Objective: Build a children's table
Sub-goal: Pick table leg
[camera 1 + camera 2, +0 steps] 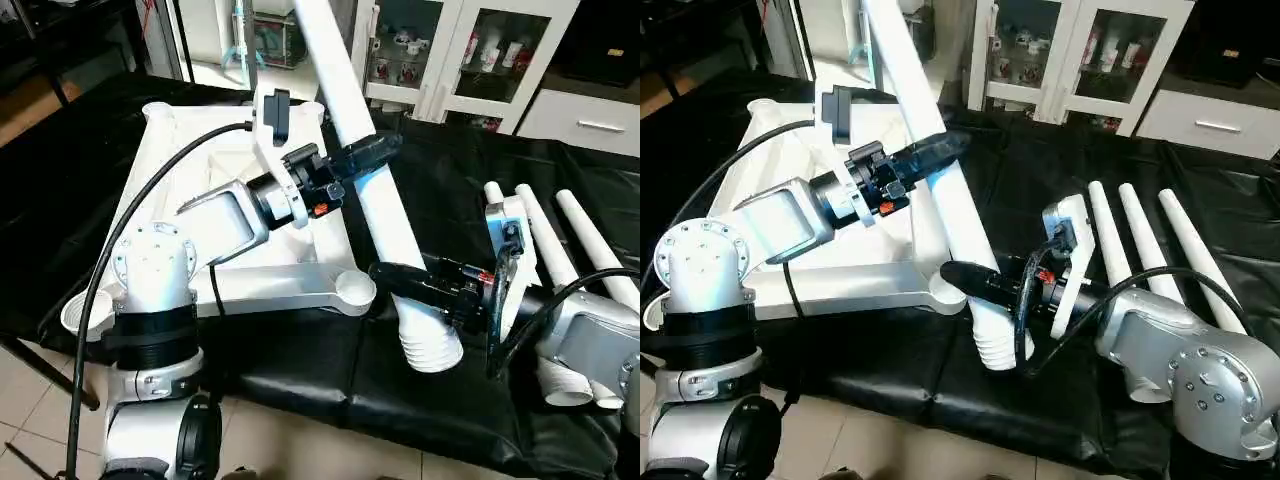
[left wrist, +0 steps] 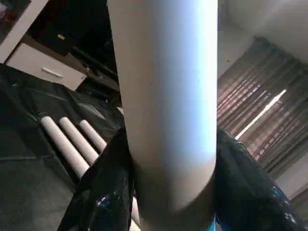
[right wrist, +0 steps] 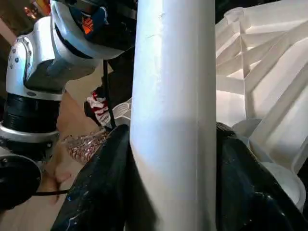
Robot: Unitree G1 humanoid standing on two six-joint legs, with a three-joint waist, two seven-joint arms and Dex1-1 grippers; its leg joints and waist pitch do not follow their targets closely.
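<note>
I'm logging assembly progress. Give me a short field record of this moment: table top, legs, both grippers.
table top: lies underside up on the black-covered bench
held leg: long white tube leg, tilted, threaded end near the front corner socket
spare legs: three, lying side by side on the robot's right
left gripper: closed around the leg's middle
right gripper: clamped near the leg's lower end
legs fitted: none
</note>
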